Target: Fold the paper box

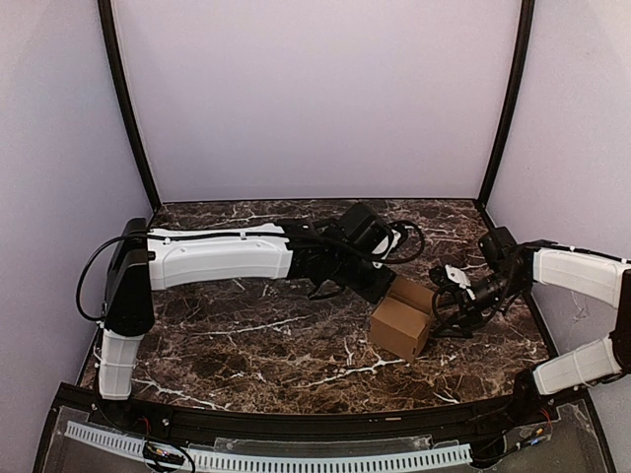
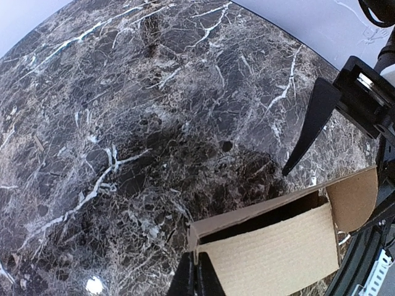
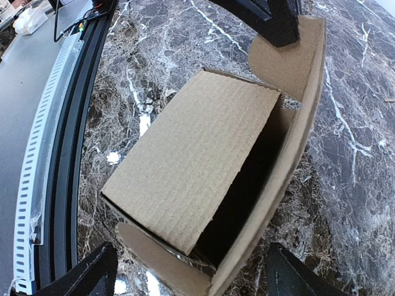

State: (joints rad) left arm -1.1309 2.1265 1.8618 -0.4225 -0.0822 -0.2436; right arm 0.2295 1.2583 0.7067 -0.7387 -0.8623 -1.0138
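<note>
The paper box (image 1: 399, 327) is held up above the marble table (image 1: 246, 335), right of centre in my overhead view and between the two arms. It is half formed, with a brown body and an upper flap standing open behind it.

My right gripper (image 1: 455, 307) is just beside the box on its right. On the right wrist camera its fingers (image 3: 80, 274) are spread wide at the bottom corners of the view. The box (image 3: 185, 166) lies between and ahead of them, its open mouth and a rounded tab (image 3: 281, 61) facing the camera. I see no contact there.

My left gripper (image 1: 380, 286) reaches in from the left and sits at the box's upper left edge. On the left wrist camera the box (image 2: 271, 253) fills the lower right, and the dark fingers (image 2: 194, 277) sit right at its near corner. They are pinching the cardboard and holding the box up.
</note>
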